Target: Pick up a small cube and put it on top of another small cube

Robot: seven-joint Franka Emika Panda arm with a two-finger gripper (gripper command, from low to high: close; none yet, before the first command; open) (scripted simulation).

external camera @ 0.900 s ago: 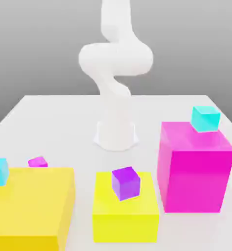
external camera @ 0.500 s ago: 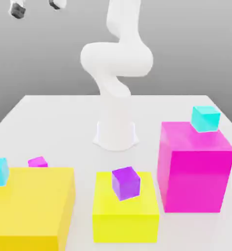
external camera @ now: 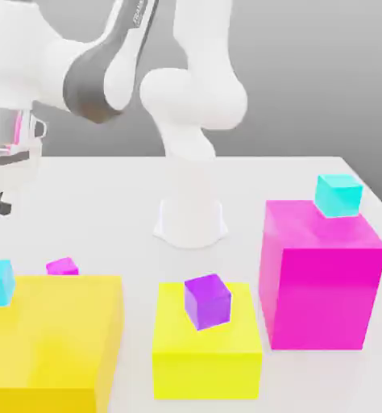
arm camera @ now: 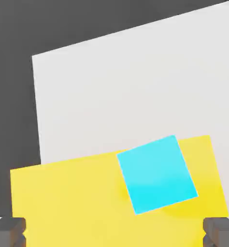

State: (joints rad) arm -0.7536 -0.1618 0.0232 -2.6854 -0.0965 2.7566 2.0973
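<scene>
One gripper (arm camera: 114, 232), wide open, has come down toward big yellow block (arm camera: 68, 202); blue cube (arm camera: 157, 174) by block's edge likely next.

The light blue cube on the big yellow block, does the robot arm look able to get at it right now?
Probably yes: the gripper is open above the light blue cube, and nothing seems to lie over it.

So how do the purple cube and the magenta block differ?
The purple cube is small; the magenta block is far larger. The purple cube sits on a yellow block; the magenta block stands on the table and carries a cyan cube. Neither is gripped.
</scene>
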